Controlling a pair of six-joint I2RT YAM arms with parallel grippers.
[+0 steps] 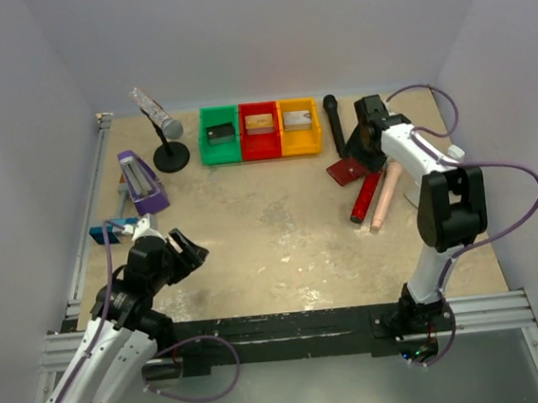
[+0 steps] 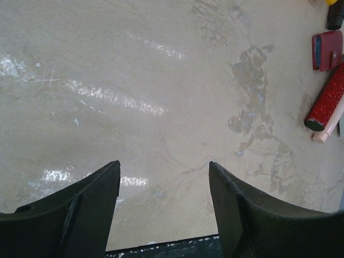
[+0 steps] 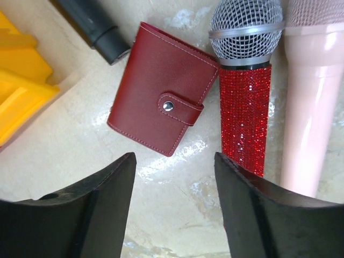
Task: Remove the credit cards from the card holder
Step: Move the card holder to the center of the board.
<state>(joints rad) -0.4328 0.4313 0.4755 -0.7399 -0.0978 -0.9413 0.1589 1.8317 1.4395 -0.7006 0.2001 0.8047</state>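
Note:
The card holder [image 3: 161, 91] is a dark red wallet lying closed on the table, its tab strap [image 3: 180, 107] snapped shut. It also shows at the right of the top view [image 1: 347, 170] and in the left wrist view's upper right corner [image 2: 327, 50]. No credit cards are visible. My right gripper [image 3: 174, 156] is open and empty, hovering just in front of the wallet's near corner; in the top view it [image 1: 367, 152] is over the wallet's right end. My left gripper [image 2: 164, 164] is open and empty over bare table, far to the left [image 1: 193, 252].
A red glitter microphone [image 3: 244, 102] and a pink microphone [image 3: 312, 97] lie right beside the wallet, and a black microphone [image 3: 97, 24] lies behind it. Green [image 1: 220, 149], red [image 1: 261, 143] and yellow [image 1: 301, 137] bins hold small blocks. A microphone on a stand [image 1: 167, 135] and a purple object [image 1: 140, 180] are at the left.

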